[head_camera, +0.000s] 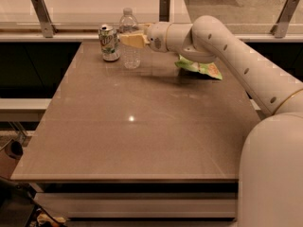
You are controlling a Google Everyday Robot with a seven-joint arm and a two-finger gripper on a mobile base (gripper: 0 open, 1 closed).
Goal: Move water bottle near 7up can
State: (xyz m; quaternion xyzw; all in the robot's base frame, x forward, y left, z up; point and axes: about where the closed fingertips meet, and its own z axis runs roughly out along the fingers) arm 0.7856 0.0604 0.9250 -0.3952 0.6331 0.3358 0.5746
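While the 7up can [109, 42] stands upright near the far left edge of the surface [142, 131], the water bottle [130, 58] stands upright just beside it on the right, a narrow gap between them. At the bottle's middle sits the end effector [129, 39], its tan fingers [135, 40] spread wide and no longer holding it. Further right, a green snack bag [201, 68] lies flat under the white arm [236, 56], which reaches in from the right side.
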